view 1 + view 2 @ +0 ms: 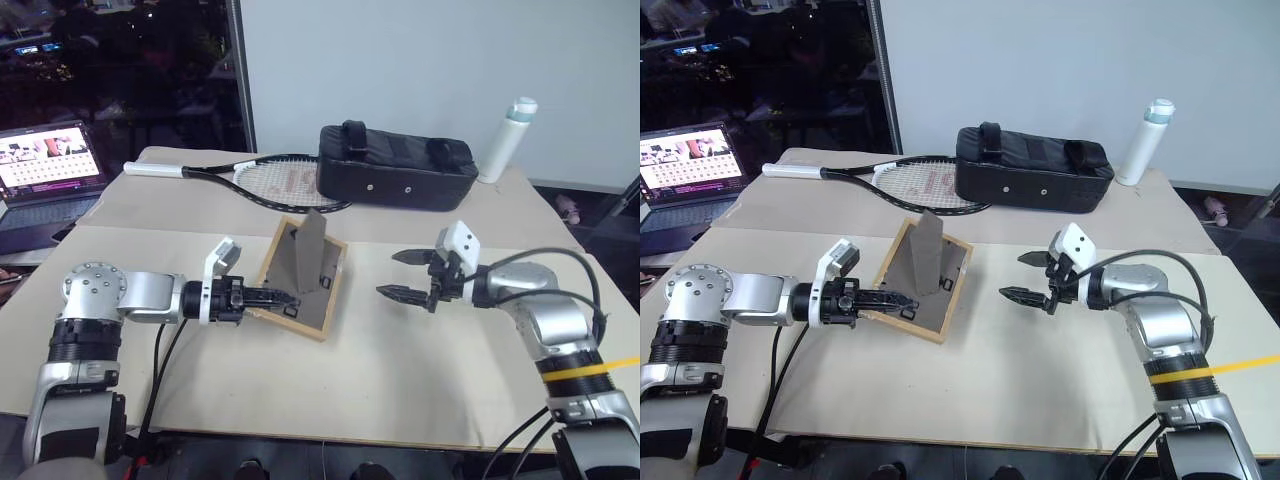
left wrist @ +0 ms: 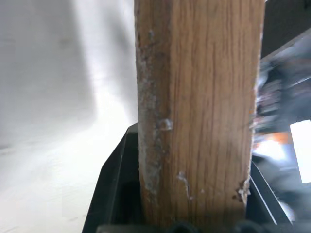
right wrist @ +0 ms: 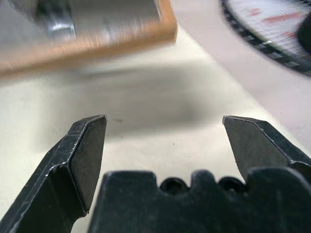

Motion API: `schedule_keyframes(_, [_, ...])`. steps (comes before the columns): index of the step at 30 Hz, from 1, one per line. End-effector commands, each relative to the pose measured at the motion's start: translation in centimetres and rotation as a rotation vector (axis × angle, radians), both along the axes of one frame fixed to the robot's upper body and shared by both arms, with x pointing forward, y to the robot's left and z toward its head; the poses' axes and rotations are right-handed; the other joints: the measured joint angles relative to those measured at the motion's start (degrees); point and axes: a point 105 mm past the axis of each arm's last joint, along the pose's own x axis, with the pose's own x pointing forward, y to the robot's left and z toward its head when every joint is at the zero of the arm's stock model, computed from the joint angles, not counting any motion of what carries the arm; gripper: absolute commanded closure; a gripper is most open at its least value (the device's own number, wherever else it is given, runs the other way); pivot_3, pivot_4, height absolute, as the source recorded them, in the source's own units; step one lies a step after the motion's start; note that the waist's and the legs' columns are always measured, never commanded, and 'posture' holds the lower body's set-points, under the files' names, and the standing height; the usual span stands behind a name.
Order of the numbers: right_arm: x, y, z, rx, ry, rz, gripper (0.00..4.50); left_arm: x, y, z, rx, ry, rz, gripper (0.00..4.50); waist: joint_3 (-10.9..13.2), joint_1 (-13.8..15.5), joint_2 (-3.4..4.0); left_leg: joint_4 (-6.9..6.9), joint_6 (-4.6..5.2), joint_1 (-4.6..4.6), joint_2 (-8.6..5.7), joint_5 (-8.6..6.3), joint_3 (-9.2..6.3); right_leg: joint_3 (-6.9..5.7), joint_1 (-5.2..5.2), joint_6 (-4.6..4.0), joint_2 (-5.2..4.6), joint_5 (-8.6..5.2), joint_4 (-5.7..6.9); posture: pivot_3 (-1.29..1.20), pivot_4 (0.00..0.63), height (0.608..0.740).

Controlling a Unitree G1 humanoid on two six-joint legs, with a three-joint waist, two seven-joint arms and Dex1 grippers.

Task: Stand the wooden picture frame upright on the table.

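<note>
The wooden picture frame (image 1: 312, 290) leans over the table (image 1: 420, 370) near its middle, dark back panel towards me, with its fold-out stand (image 1: 308, 250) sticking up. My left gripper (image 1: 280, 298) is shut on the frame's near-left wooden edge (image 2: 199, 121), and a black finger (image 2: 116, 165) shows beside the wood. The portrait side is hidden. My right gripper (image 1: 388, 274) hovers open to the right of the frame, apart from it, nothing between its fingers (image 3: 87, 150). The frame's light-wood rim (image 3: 97, 41) lies ahead of them.
A black padded bag (image 1: 395, 165) sits at the back of the table, a tennis racket (image 1: 270, 180) to its left and a white bottle (image 1: 505, 140) to its right. A laptop (image 1: 45, 175) stands open at the far left.
</note>
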Motion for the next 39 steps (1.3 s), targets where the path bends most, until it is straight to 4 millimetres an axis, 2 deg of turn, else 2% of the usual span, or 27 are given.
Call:
schedule_keyframes(1, [-0.3, 0.8, 1.0, -0.2, -0.359, 0.029, 0.05, -0.3, 0.7, 1.1, -0.091, 0.015, 0.0, 3.44, 0.0, -0.05, 0.0, 0.02, 0.0, 0.0, 0.0, 0.0, 0.0, 0.0, 0.0, 0.0, 0.0, 0.0, 0.01, 0.0, 0.15, 0.677])
schedule_keyframes(4, [-0.7, 2.3, 0.7, -0.287, -0.592, 0.074, 0.05, -1.5, 0.7, 1.5, -0.228, 0.101, -0.091, 3.44, 0.01, -0.05, 0.01, 0.01, -0.01, 0.04, 0.0, 0.0, 0.01, 0.0, -0.01, 0.01, 0.0, 0.0, 0.02, 0.0, 0.15, 0.677])
schedule_keyframes(8, [-0.6, 3.9, 1.9, -0.307, -0.818, 0.08, 0.05, -2.2, 0.5, 1.4, -0.2, 0.131, -0.143, 3.44, 0.03, 0.13, 0.02, 0.03, -0.02, 0.01, 0.0, 0.01, 0.01, 0.0, -0.02, 0.0, -0.01, 0.0, 0.04, 0.0, 0.15, 0.677])
schedule_keyframes(12, [-0.5, 5.2, 1.7, -0.359, -0.95, 0.133, 0.05, -2.6, 0.3, 2.1, -0.204, 0.136, -0.191, 3.44, 0.06, 0.2, 0.01, 0.11, -0.04, 0.01, -0.01, 0.03, 0.0, 0.0, -0.03, -0.01, 0.0, 0.0, 0.16, 0.0, 0.15, 0.677])
schedule_keyframes(20, [-0.1, 5.9, 2.9, -0.328, -1.069, 0.14, 0.05, -3.4, -0.2, 1.9, -0.209, 0.162, -0.249, 3.44, 0.1, 0.18, -0.01, 0.16, -0.04, 0.0, -0.01, 0.03, 0.0, 0.0, 0.0, -0.03, 0.0, -0.02, 0.23, 0.0, 0.15, 0.677])
schedule_keyframes(25, [-1.0, 6.4, 3.4, -0.307, -1.13, 0.167, 0.05, -3.1, 0.1, 2.0, -0.225, 0.164, -0.23, 3.44, 0.1, 0.11, -0.01, 0.18, -0.03, 0.02, -0.01, 0.03, -0.03, 0.0, 0.01, -0.04, 0.01, -0.02, 0.3, 0.0, 0.15, 0.677])
schedule_keyframes(31, [-2.2, 7.7, 2.9, -0.3, -1.14, 0.235, 0.05, -2.7, 0.2, 2.2, -0.242, 0.16, -0.211, 3.44, 0.1, 0.08, -0.01, 0.2, -0.03, 0.02, -0.01, 0.04, -0.03, 0.0, 0.01, -0.04, 0.01, -0.02, 0.33, 0.0, 0.15, 0.677])
schedule_keyframes(34, [-2.5, 8.2, 2.4, -0.282, -1.125, 0.246, 0.05, -3.3, -0.1, 1.6, -0.235, 0.172, -0.234, 3.44, 0.1, 0.13, -0.01, 0.23, -0.03, 0.03, -0.01, 0.04, -0.04, 0.0, 0.03, -0.04, 0.0, -0.02, 0.33, 0.0, 0.15, 0.677])
schedule_keyframes(36, [-2.9, 8.7, 2.4, -0.259, -1.12, 0.256, 0.55, -3.4, -0.2, 1.1, -0.235, 0.184, -0.235, 3.44, 0.1, 0.14, -0.01, 0.24, -0.03, 0.02, -0.01, 0.04, -0.04, 0.0, 0.05, -0.04, 0.0, -0.02, 0.33, 0.0, 0.15, 0.677])
schedule_keyframes(37, [-3.1, 8.9, 2.4, -0.251, -1.118, 0.261, 0.62, -3.4, -0.2, 0.9, -0.235, 0.186, -0.231, 3.44, 0.1, 0.12, -0.01, 0.25, -0.03, 0.02, -0.01, 0.04, -0.04, 0.0, 0.05, -0.05, 0.0, -0.02, 0.34, 0.0, 0.15, 0.677])
schedule_keyframes(39, [-3.3, 9.1, 2.4, -0.246, -1.113, 0.265, 1.36, -3.4, -0.1, 0.9, -0.235, 0.182, -0.224, 3.44, 0.1, 0.09, -0.01, 0.25, -0.03, 0.02, -0.01, 0.04, -0.05, 0.0, 0.04, -0.05, 0.01, -0.01, 0.38, 0.0, 0.15, 0.677])
